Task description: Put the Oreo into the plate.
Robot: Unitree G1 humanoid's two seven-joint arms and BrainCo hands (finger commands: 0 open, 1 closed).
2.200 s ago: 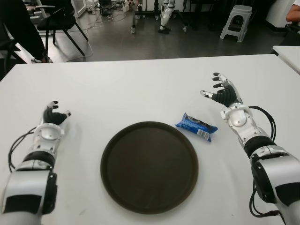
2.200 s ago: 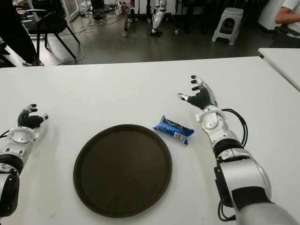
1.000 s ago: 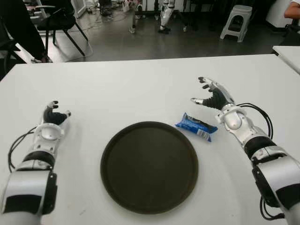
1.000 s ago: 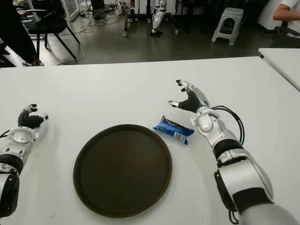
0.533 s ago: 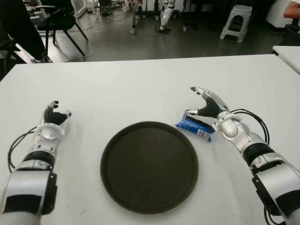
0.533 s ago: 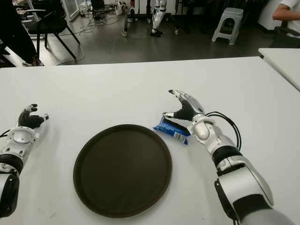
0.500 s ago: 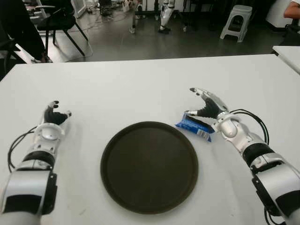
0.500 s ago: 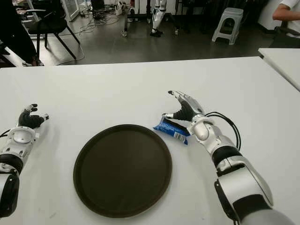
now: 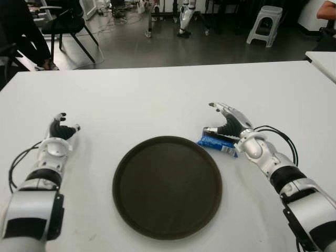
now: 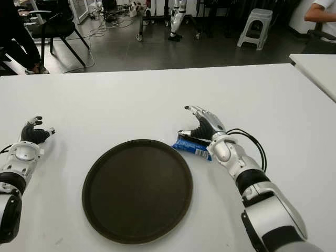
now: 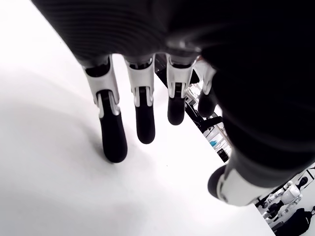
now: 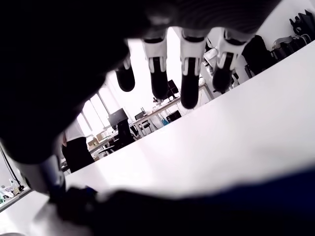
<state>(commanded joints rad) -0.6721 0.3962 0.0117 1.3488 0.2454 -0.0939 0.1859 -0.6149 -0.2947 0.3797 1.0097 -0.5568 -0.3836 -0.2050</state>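
The Oreo is a blue packet lying flat on the white table, just off the right rim of the plate. That plate is round, dark brown and holds nothing. My right hand hovers right over the packet with its fingers spread and its thumb down by the packet's left end. It is open and does not grip the packet. In the right wrist view the packet shows as a dark blue band under the palm. My left hand shows left of the plate, fingers relaxed and holding nothing.
Black cables loop beside my right forearm. Beyond the table's far edge are chairs, a grey stool and a person's legs. Another white table stands at the right.
My right hand has moved left and lower, from beside the packet to over it, with the thumb now at its left end. The packet, plate and left hand have not moved.
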